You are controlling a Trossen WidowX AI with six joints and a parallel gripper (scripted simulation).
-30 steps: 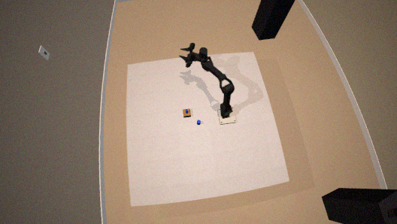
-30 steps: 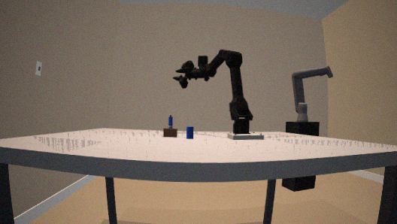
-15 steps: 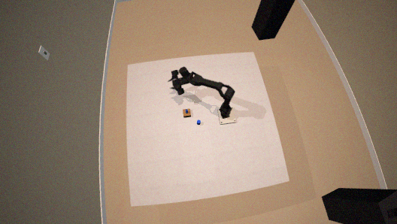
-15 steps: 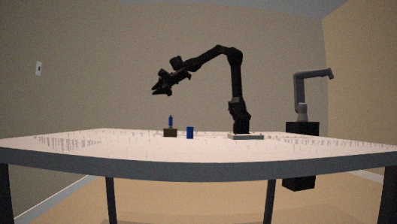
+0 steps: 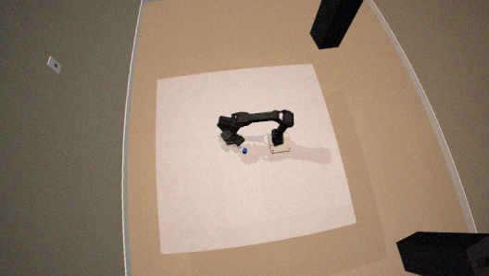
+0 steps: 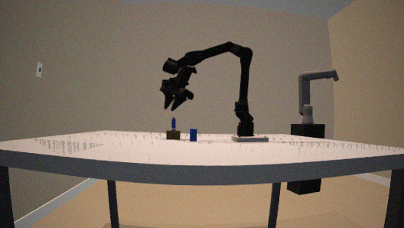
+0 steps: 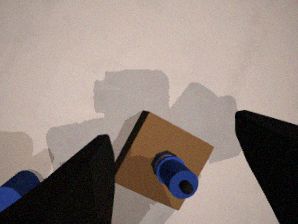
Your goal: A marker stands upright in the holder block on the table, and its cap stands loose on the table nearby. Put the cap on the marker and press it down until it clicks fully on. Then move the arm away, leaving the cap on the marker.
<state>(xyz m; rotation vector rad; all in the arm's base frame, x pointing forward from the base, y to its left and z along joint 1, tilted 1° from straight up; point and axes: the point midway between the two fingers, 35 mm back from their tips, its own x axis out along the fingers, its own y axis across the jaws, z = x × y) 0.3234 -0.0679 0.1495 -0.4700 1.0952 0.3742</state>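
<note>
The table (image 6: 115, 153) is spreading wide around the work, its edges well apart from everything on it. The arm (image 6: 214, 51) is arching out from its base, its hand (image 6: 177, 100) hanging half open and gripping nothing, high above the holder block (image 6: 173, 135). The marker (image 6: 174, 123) is standing upright in the block; the cap (image 6: 193, 135) is sitting on the table just beside. Only the wrist view is showing the marker's tip (image 7: 188, 188) between the fingers.
</note>
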